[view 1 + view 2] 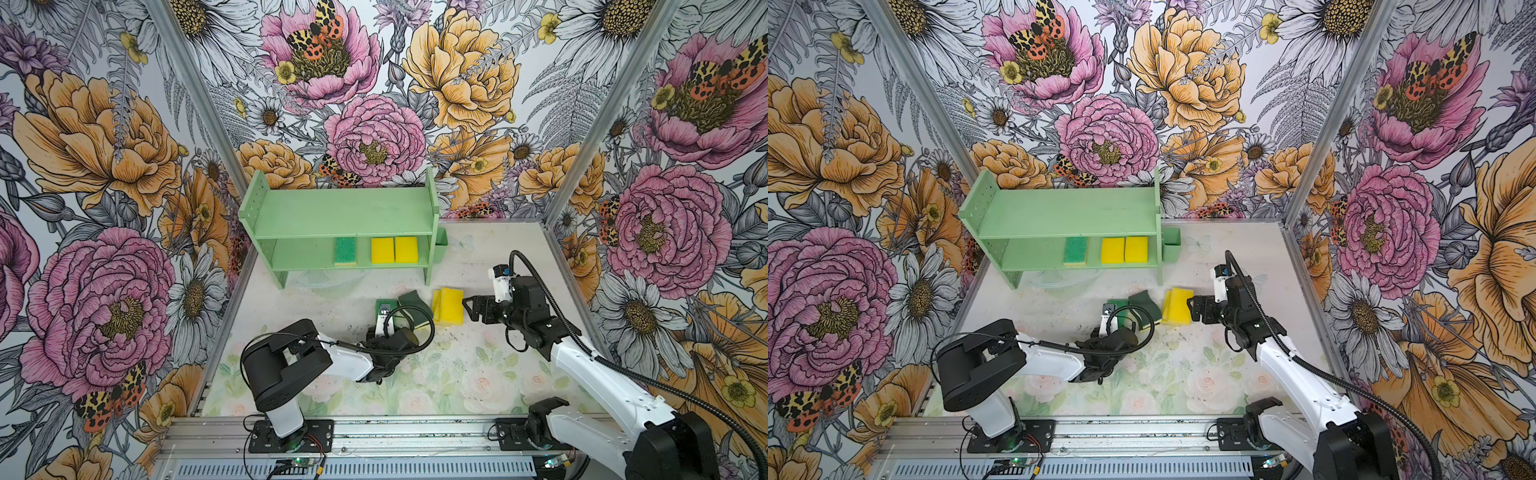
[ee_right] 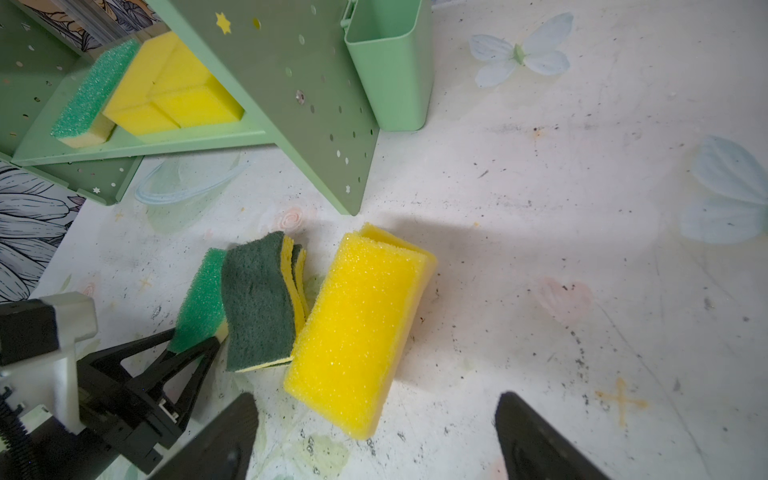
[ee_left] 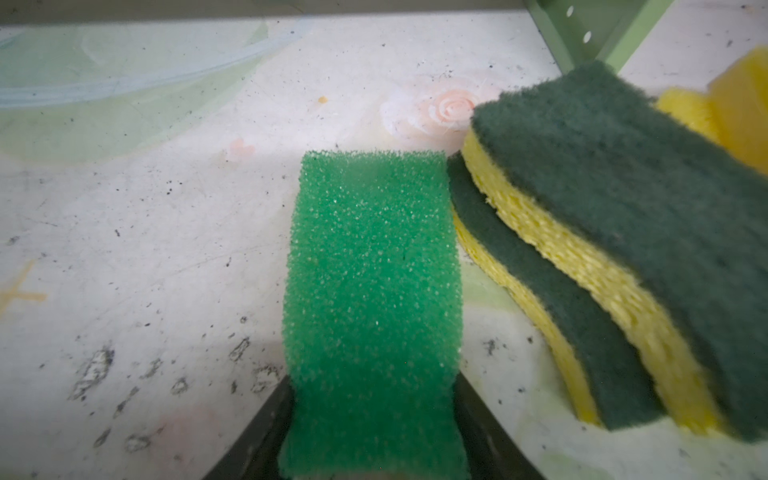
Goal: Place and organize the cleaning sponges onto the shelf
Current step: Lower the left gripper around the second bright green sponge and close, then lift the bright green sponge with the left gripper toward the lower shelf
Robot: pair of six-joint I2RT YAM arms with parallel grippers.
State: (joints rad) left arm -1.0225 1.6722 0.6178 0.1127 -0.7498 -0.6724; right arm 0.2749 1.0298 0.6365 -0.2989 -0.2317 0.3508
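pinching the soft, light green-topped sponge (image 3: 370,291) by its near end (foam likely dents), left gripper (image 2: 195,347) half open around it; right gripper (image 1: 469,309) spread, empty.

Bold floral wallpaper walls (image 1: 374,83) with pink and orange peonies enclosed a scuffed, pale rose-printed worktop (image 1: 478,374), edged in front by a slotted aluminium rail (image 1: 415,432).

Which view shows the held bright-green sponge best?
Left wrist: the bright-green sponge fills the middle, top texture clear. The right wrist shows it slantwise, with the left gripper around its end. In both top views it is mostly hidden.
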